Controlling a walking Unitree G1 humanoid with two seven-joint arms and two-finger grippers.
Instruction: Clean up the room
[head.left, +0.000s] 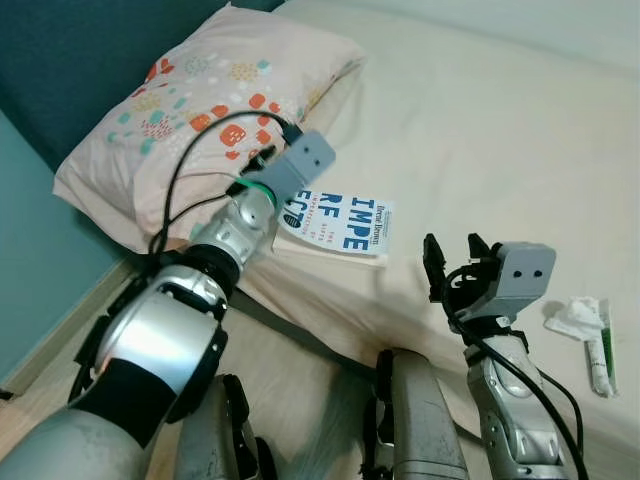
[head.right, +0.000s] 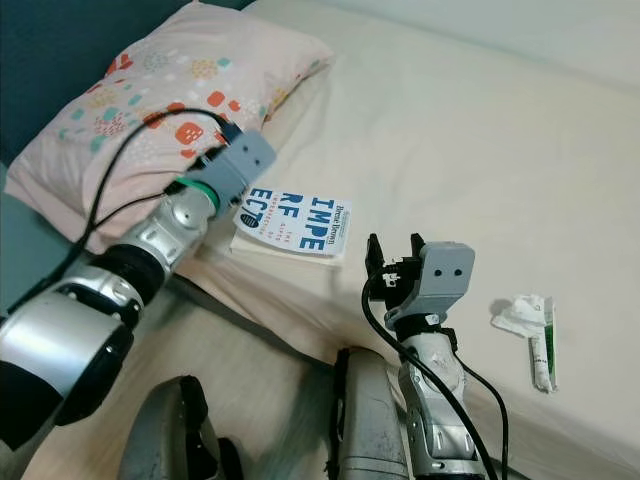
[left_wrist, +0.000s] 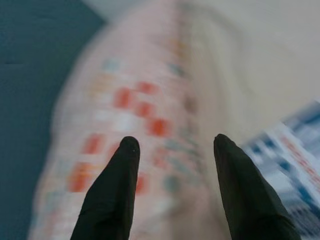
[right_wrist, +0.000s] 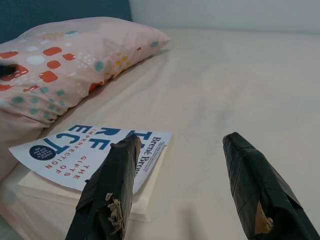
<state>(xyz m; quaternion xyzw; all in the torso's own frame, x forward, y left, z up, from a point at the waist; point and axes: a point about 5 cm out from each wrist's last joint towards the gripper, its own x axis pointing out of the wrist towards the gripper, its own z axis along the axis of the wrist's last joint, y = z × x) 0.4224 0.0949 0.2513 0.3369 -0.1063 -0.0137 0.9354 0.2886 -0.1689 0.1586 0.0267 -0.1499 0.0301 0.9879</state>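
Bed (head.left: 480, 130): broad bare sheet beyond the book (head.left: 335, 225), open to a reach from the near edge. Pillow (head.left: 190, 110) bulks at the robot's left, just beside the book, backed by the dark headboard (head.left: 70, 60). Left gripper (left_wrist: 172, 145), fingers spread, hangs over the pillow's edge. Right gripper (head.left: 455, 262), fingers apart, stands between the book and the tube (head.left: 600, 350) with tissue (head.left: 572, 315), well apart from both.

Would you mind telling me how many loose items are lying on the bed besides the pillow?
3: a book beside the pillow, and a crumpled tissue touching a tube near the bed's edge.
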